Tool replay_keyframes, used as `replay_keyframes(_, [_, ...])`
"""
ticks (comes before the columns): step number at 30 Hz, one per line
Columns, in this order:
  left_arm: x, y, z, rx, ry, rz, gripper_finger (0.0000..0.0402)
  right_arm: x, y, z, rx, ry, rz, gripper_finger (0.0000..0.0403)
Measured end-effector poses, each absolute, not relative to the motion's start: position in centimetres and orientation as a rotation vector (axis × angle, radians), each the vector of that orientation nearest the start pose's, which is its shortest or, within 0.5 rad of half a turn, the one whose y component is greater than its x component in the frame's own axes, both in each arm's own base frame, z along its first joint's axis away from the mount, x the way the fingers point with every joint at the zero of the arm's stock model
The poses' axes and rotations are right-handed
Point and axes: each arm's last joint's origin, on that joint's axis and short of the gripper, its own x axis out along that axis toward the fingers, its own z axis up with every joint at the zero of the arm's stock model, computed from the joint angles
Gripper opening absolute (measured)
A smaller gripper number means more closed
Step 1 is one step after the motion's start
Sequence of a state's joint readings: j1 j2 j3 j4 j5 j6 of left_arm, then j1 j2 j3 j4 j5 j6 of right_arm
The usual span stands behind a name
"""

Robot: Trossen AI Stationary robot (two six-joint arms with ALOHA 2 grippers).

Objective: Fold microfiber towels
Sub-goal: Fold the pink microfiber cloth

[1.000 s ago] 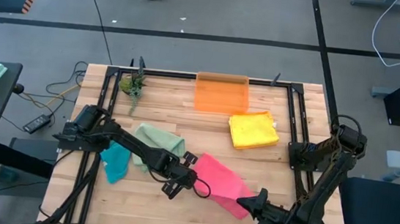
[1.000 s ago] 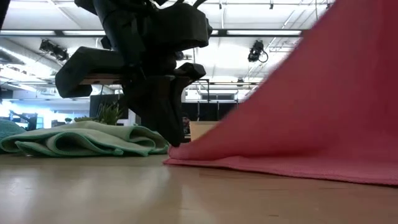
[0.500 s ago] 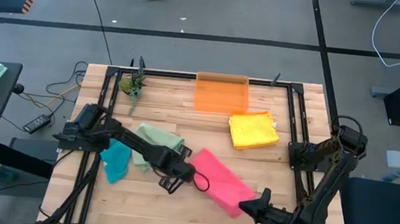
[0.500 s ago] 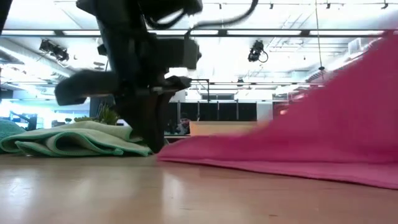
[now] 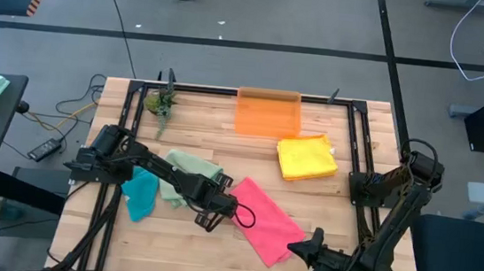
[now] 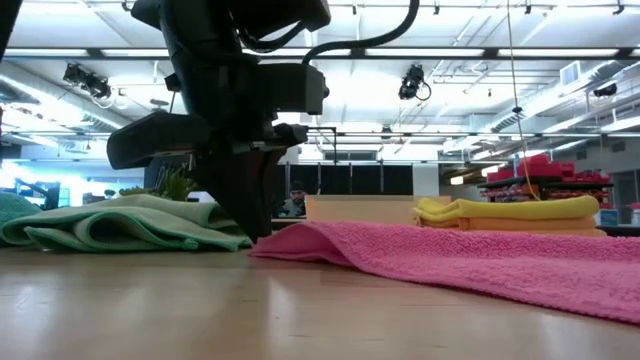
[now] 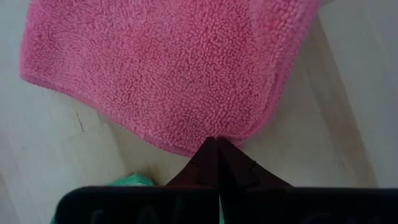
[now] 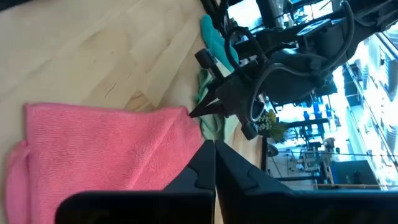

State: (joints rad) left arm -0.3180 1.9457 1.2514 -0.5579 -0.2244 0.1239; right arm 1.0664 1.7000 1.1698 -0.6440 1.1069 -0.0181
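We see the pink towel lying flat, lower centre of the tabletop. Our left pincer pinches its upper-left corner; our right pincer sits closed, empty, lower right.

Both arms are matte black, built of slim boxy links joined by rounded joint housings. A thin black cable loops loosely beside the left tool. Its two fingers are dark, flat-sided wedges narrowing to a sharp point. The right tool has the same tapered black fingers under a broad black mount.
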Motion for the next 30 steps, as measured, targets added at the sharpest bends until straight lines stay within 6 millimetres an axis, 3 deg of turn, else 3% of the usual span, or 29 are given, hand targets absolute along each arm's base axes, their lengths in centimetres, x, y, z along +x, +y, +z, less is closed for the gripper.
replay_keyframes(10, [35.77, -11.05, 14.77, 0.463, 1.194, -0.171, 0.0001, 18.4, 27.1, 21.84, -1.035, 0.558, -0.045, 0.0014])
replay_keyframes(25, [35.82, -11.04, 14.78, 0.46, 1.19, -0.169, 0.0001, 18.42, 27.05, 21.95, -1.032, 0.532, -0.089, 0.0196])
replay_keyframes(28, [35.82, -11.04, 14.78, 0.456, 1.19, -0.166, 0.0001, 18.42, 27.03, 21.97, -1.041, 0.527, -0.097, 0.0194])
replay_keyframes(30, [35.82, -11.04, 14.78, 0.456, 1.19, -0.166, 0.0001, 18.41, 27.04, 21.97, -1.054, 0.529, -0.091, 0.0162])
